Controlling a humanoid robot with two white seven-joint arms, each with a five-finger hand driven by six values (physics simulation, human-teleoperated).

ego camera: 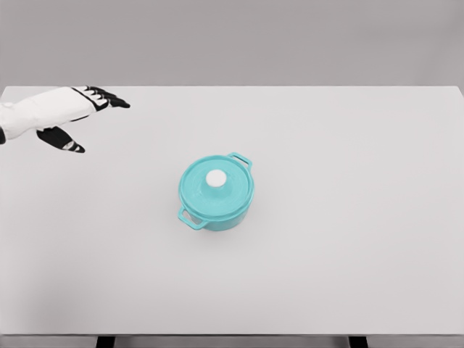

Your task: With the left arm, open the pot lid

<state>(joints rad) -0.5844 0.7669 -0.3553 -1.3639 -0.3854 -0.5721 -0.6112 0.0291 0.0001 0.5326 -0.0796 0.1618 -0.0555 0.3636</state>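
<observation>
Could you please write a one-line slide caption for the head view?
Left hand open above the table's far-left area, apart from the lidded teal pot.

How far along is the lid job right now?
Nothing is done yet: the lid sits closed on the pot, its white knob untouched. The left hand hovers open over the table's far left, apart from the pot. Reaching, gripping the knob and lifting all remain.

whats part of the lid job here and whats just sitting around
For the job:
pot
lid, on the pot
knob
left hand, open, far from the pot at upper left

Just there:
table, with nothing else lying on it
</observation>
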